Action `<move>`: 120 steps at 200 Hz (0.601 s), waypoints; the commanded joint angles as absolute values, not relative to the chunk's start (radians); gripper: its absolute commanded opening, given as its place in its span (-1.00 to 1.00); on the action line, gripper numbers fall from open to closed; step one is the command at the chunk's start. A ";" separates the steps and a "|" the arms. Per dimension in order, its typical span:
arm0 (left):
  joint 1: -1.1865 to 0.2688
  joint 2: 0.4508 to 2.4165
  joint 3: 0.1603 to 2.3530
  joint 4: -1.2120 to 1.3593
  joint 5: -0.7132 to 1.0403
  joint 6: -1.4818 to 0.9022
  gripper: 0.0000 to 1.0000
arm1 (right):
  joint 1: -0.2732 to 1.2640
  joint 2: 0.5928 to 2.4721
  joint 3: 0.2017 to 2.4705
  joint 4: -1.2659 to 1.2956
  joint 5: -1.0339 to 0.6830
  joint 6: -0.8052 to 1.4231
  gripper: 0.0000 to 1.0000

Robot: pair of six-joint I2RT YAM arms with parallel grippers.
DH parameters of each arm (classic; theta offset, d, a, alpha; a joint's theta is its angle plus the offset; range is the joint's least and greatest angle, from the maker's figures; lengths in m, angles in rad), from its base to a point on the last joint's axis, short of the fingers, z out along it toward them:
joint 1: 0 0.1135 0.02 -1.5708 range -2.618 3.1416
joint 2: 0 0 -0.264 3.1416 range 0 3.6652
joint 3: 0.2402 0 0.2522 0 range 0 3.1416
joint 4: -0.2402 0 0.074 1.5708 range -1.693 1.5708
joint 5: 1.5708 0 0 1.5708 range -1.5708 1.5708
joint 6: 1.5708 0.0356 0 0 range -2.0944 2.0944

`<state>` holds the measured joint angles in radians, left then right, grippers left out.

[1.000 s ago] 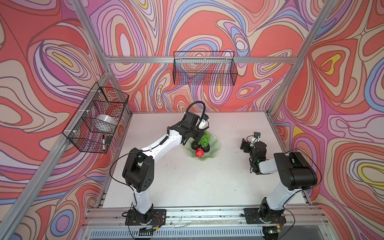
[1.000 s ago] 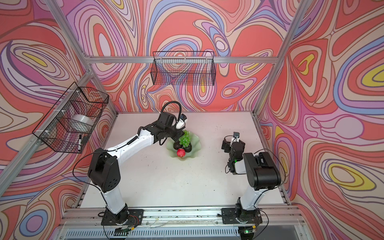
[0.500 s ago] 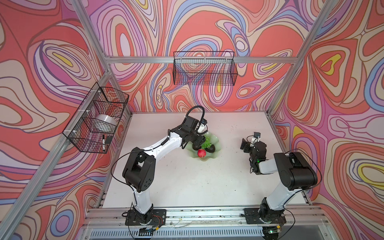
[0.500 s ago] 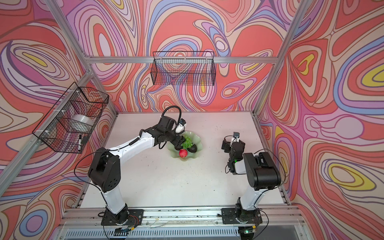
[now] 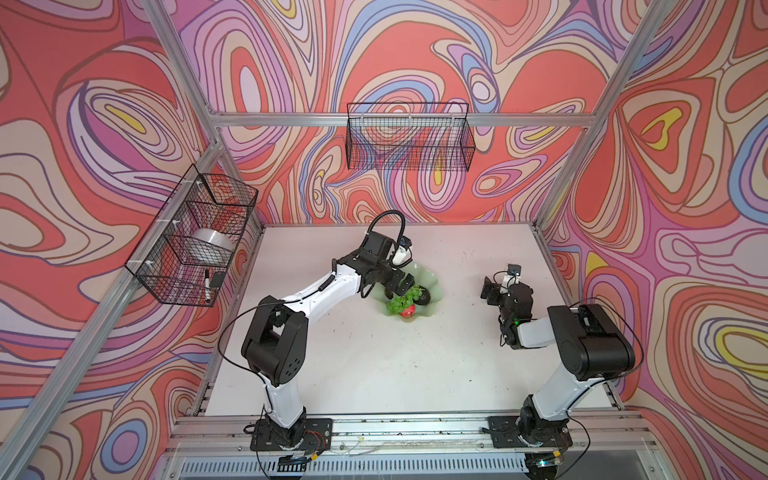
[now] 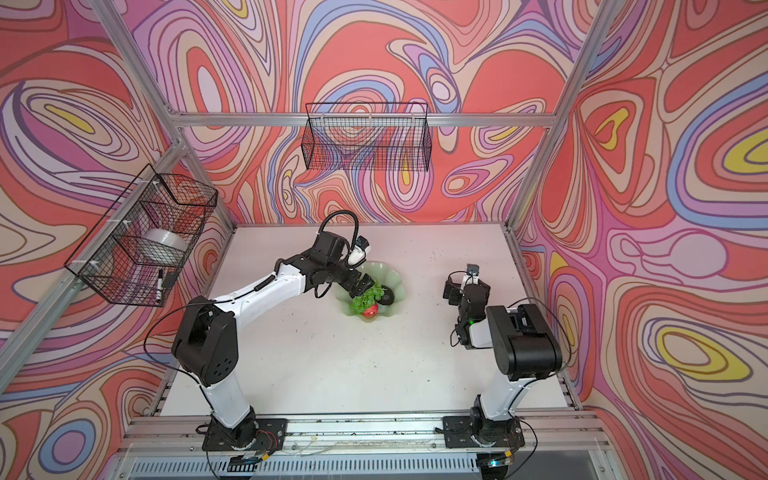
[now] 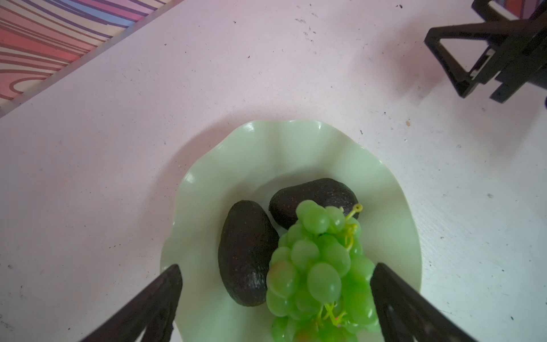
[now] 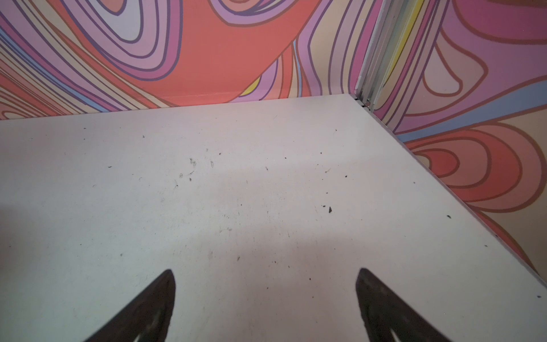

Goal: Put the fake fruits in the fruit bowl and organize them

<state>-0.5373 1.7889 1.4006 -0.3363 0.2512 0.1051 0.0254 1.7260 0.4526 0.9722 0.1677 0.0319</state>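
- The left gripper hangs over the fruit bowl with its jaws spread wide, pinching nothing. One jaw tip is over the rim and the other is just beside the grape bunch; we cannot tell whether it touches.
- Key relation: the bunch lies between the jaws, nearer one of them. Its long axis runs from the palm outward past the jaw tips, stem end farthest out. The gap therefore spans its short width, and we judge that closing here would take it across the narrow way.
- The first avocado also lies between the jaws, alongside the bunch and roughly parallel to it. The second avocado lies crosswise beyond the jaw tips, partly under the bunch's far end.
- The red apple-like fruit sits at the palm end of the bunch, inside the bowl near its rim.
- The right gripper has its jaws spread and empty over bare table, well apart from the bowl. The left arm is much the nearer.
- Materials:
  - Bowl: glossy, pale mint, shallow, with a scalloped rim.
  - Grapes: translucent, smooth, knobbly, on a thin yellowish stem.
  - Avocados: dark, matt, pebbled and egg-shaped.
  - Table: white and speckled.
- We judge that all four fruits are in the bowl and only tidying remains
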 commanded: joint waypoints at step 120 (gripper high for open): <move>-0.375 1.125 0.596 0.485 -0.257 0.056 1.00 | 0.021 1.713 0.462 0.974 0.171 0.037 0.97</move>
<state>-0.4271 1.2114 0.7319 0.3187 -0.0269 0.0200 0.0254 1.7260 0.4530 0.9722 0.1677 0.0322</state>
